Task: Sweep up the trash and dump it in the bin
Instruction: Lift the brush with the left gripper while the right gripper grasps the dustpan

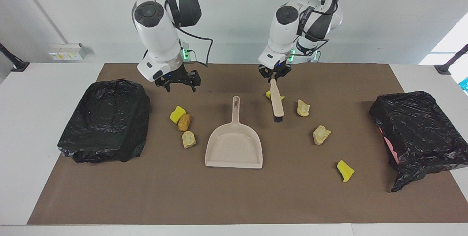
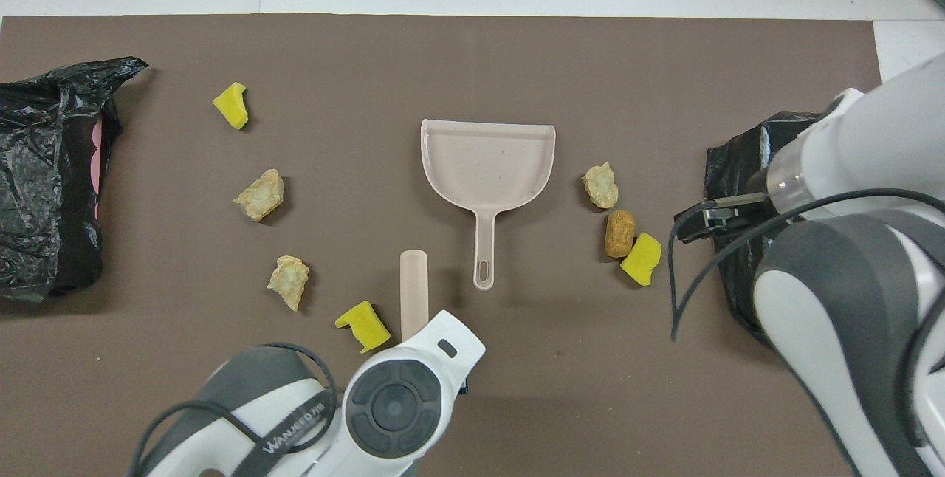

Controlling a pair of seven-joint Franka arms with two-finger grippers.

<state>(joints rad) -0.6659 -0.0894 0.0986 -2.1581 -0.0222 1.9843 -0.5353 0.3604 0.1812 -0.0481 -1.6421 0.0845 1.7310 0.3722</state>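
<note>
My left gripper is shut on the handle of a beige brush, which hangs bristles-down over the mat beside the dustpan's handle. The brush hangs beside a yellow sponge piece. My right gripper hangs open and holds nothing, over the mat by a yellow sponge, a brown lump and a beige lump. More trash lies toward the left arm's end: two beige lumps and a yellow sponge. The beige dustpan lies flat mid-table.
Two bins lined with black bags stand at the table's ends, one at the right arm's end and one at the left arm's end. A brown mat covers the table. In the overhead view the left arm hides most of its gripper.
</note>
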